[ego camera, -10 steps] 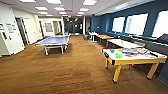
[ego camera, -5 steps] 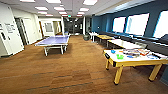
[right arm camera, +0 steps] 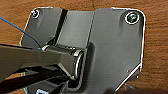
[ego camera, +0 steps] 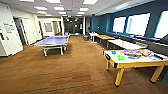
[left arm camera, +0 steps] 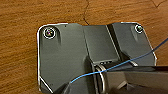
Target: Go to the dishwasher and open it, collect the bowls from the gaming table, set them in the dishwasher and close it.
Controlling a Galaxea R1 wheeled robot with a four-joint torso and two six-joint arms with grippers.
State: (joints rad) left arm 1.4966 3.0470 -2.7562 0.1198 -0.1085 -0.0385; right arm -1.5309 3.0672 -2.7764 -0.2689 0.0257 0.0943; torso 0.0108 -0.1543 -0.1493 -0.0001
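Note:
The gaming table (ego camera: 130, 64), white-topped with a yellow rim and yellow legs, stands at the right of the head view on the wood-look floor. Bowls lie on its top: a lime-green bowl (ego camera: 121, 57) near the front edge, a deep blue bowl (ego camera: 113, 52) behind it, and a flat blue one (ego camera: 131, 57) to the right. The dishwasher is out of view. In both wrist views the robot's dark plate hangs over brown floor.
A purple table-tennis table (ego camera: 52, 41) stands left of centre, further back. Plain tables (ego camera: 123, 43) line the blue window wall on the right. A colourful game box (ego camera: 133, 52) lies on the gaming table. White walls and doorways run along the left. Wide floor lies between.

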